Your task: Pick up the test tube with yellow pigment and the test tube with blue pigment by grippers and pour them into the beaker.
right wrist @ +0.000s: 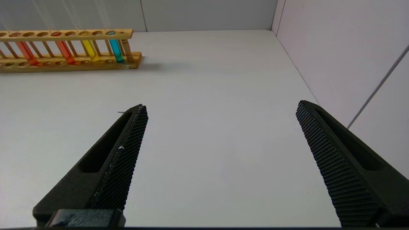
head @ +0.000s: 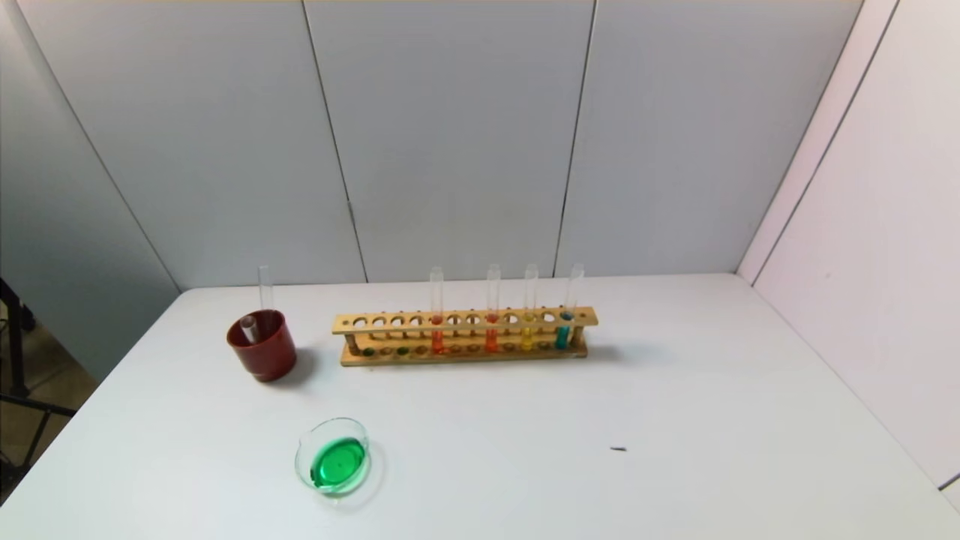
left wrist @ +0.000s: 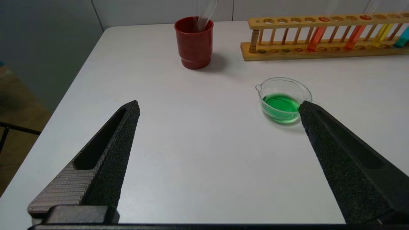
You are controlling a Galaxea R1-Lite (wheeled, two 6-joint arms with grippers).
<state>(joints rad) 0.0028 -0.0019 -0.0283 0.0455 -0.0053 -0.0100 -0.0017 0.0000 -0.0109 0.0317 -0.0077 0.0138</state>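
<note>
The beaker [head: 334, 457] [left wrist: 282, 99] stands near the table's front left and holds green liquid. Two empty clear test tubes [head: 265, 289] [left wrist: 206, 14] lean in the dark red cup [head: 262, 349]; I cannot tell which held which pigment. A golden-yellow tube [head: 527, 334] [right wrist: 90, 51] and a teal tube [head: 562, 334] [right wrist: 115, 51] stand at the right end of the wooden rack [head: 465, 322]. My left gripper [left wrist: 219, 104] hangs open over bare table, short of the beaker. Over the right side my right gripper [right wrist: 222, 105] is open and holds nothing. Neither shows in the head view.
Two orange-red tubes [head: 437, 337] stand mid-rack. A small dark speck [head: 617, 449] lies on the white table [head: 675, 390]. Grey panels wall the back and right. The table's left edge drops to the floor beside the red cup [left wrist: 194, 44].
</note>
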